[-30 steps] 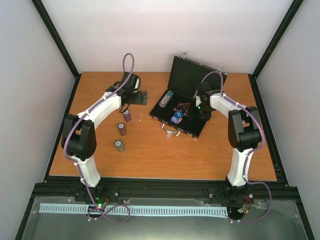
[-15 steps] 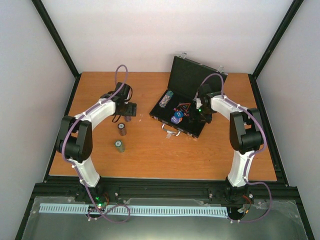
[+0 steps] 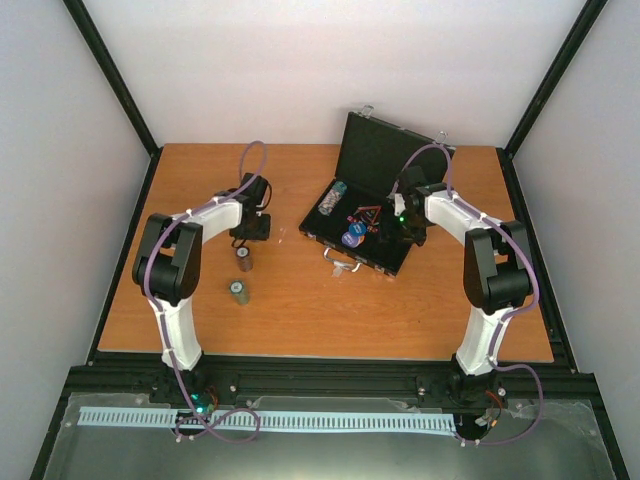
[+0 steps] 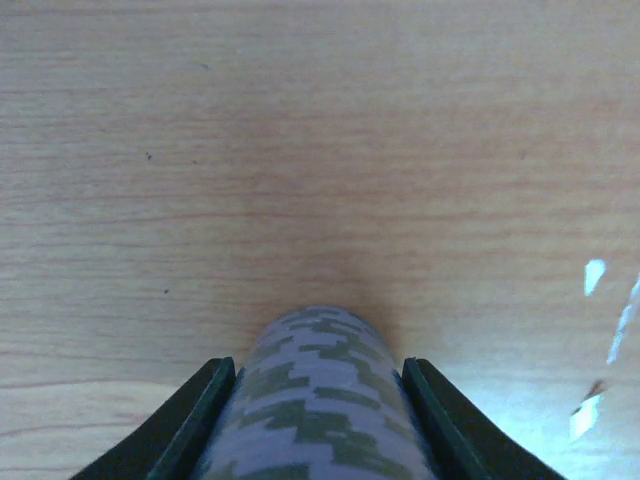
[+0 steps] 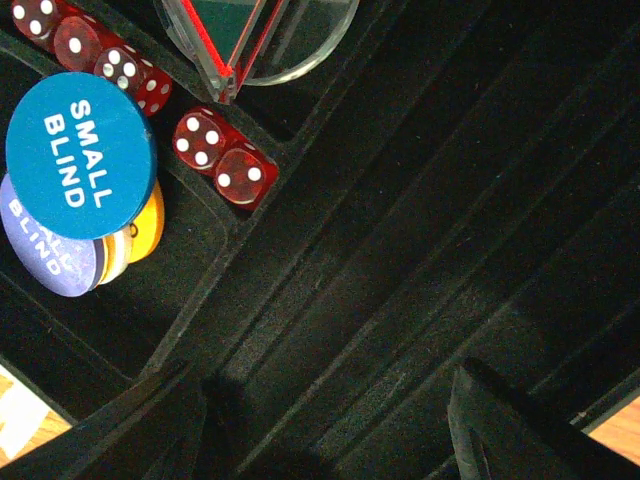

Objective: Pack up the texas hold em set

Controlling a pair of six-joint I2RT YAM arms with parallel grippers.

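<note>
The left gripper pinches a chip stack; the open case lies to its right, under the spread right gripper.

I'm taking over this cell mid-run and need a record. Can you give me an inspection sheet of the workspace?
Surface: wooden table, no spills seen.
Job's things: case open with its lid up, dice and discs inside; two chip stacks loose on the table.
Clutter: nothing seen.
Grippers: left gripper closed on a third chip stack; right gripper open over the case's empty slots.
Cables: purple cables looped along both arms.
Surroundings: white walls, black frame.
</note>
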